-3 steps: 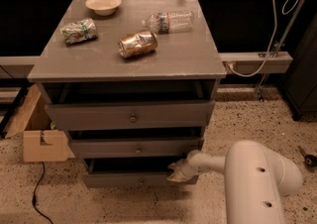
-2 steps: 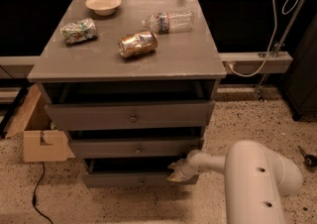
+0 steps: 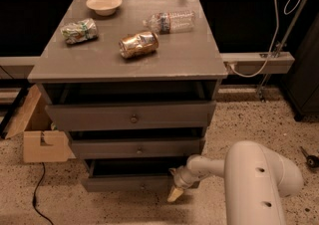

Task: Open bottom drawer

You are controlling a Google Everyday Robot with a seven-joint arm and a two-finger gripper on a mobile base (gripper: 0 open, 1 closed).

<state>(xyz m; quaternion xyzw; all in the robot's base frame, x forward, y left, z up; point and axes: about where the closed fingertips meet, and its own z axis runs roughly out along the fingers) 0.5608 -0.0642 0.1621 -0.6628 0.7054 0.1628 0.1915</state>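
The bottom drawer point(image 3: 129, 183) is the lowest, narrowest grey front of the cabinet, with a small round knob point(image 3: 142, 186). It stands pulled out a little, with a dark gap above its front. My gripper point(image 3: 175, 191) is at the drawer's right front corner, low near the floor, with a pale fingertip point(image 3: 174, 195) pointing down. My white arm point(image 3: 249, 179) reaches in from the lower right.
The middle drawer point(image 3: 137, 148) and top drawer point(image 3: 130, 116) above are also slightly out. On the cabinet top point(image 3: 184, 57) lie a bowl point(image 3: 103, 4), a crushed can point(image 3: 138, 44), a plastic bottle point(image 3: 168, 21) and a second crushed can point(image 3: 79, 31). A cardboard box point(image 3: 42, 142) stands at left.
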